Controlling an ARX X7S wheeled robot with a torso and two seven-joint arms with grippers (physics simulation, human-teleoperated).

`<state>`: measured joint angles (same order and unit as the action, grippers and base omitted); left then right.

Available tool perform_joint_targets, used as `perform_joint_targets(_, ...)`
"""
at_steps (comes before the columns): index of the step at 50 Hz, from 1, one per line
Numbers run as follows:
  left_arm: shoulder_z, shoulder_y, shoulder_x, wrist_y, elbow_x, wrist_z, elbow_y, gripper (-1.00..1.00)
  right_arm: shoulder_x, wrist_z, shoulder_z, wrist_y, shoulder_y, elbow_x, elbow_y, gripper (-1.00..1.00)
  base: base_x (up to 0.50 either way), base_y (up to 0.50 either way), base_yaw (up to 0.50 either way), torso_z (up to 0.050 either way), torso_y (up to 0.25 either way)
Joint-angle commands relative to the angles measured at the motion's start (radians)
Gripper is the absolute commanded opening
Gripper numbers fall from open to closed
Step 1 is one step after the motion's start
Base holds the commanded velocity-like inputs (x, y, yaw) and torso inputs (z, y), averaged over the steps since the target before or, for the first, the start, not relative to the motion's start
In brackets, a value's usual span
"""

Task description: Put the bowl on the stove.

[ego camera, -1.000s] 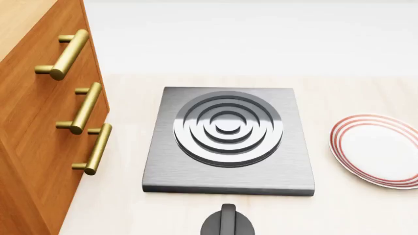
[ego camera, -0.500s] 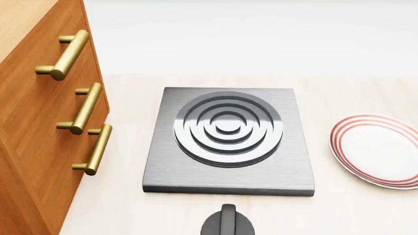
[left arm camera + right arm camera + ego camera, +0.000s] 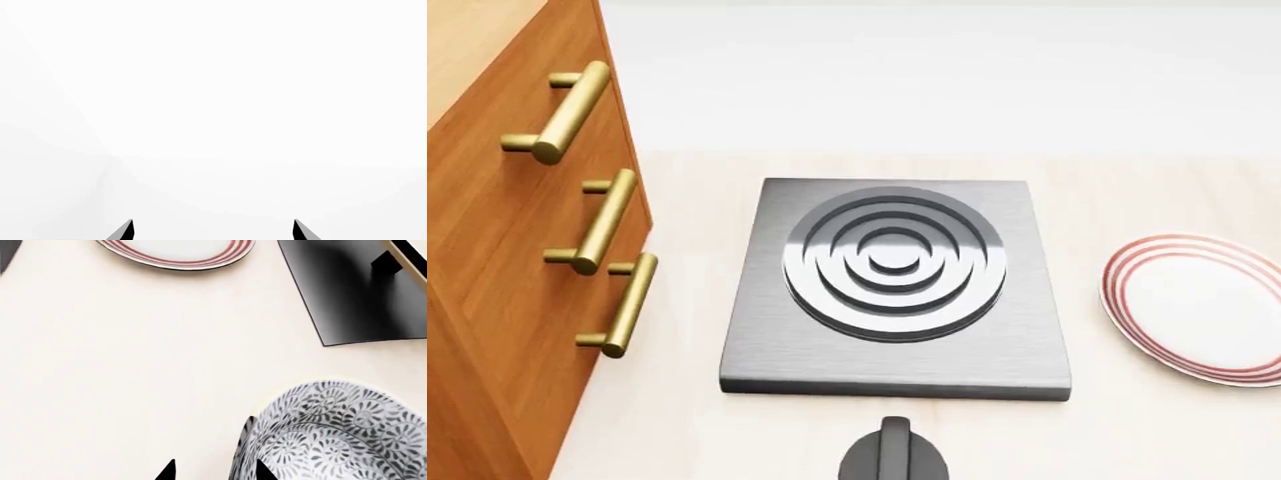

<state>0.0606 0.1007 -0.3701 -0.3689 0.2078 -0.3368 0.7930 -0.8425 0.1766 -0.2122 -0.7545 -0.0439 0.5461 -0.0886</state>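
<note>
The stove (image 3: 777,352) is a dark grey square slab in the middle of the head view, and its ringed burner (image 3: 893,262) is bare. The bowl (image 3: 333,440), white with a grey floral pattern, shows only in the right wrist view, resting on the cream counter. My right gripper (image 3: 213,471) straddles the bowl's rim. One fingertip (image 3: 261,471) is over the inside and the other is outside, with a gap to the wall. It holds nothing. My left gripper (image 3: 213,230) is open and empty against plain white. Neither gripper shows in the head view.
A white plate with red rings (image 3: 1201,305) lies right of the stove and also shows in the right wrist view (image 3: 177,250). A black round knob (image 3: 892,455) sits in front of the stove. A wooden cabinet (image 3: 494,300) with brass handles stands at the left. A dark panel (image 3: 353,300) lies beyond the bowl.
</note>
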Motion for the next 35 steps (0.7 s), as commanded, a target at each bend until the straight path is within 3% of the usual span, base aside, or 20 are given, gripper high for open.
perform_joint_targets(1, 0.000, 0.003, -0.002, -0.007, 0.000, -0.003, -0.004, 1.00, 0.015, 0.110, 0.001, 0.042, 0.035, -0.164, -0.067, -1.00, 0.00, 0.00, 0.00, -0.010, 0.000)
perform_joint_targets(16, -0.002, 0.006, -0.004, -0.012, 0.000, -0.008, -0.006, 1.00, -0.017, 0.119, 0.011, 0.008, -0.020, -0.147, 0.033, -1.00, 0.00, 0.00, 0.00, -0.001, 0.000)
perform_joint_targets(35, 0.002, 0.004, -0.009, -0.013, 0.002, -0.016, -0.011, 1.00, -0.065, 0.165, 0.211, -0.093, -0.304, -0.175, 0.131, -1.00, 0.00, 0.00, 0.00, 0.000, 0.000)
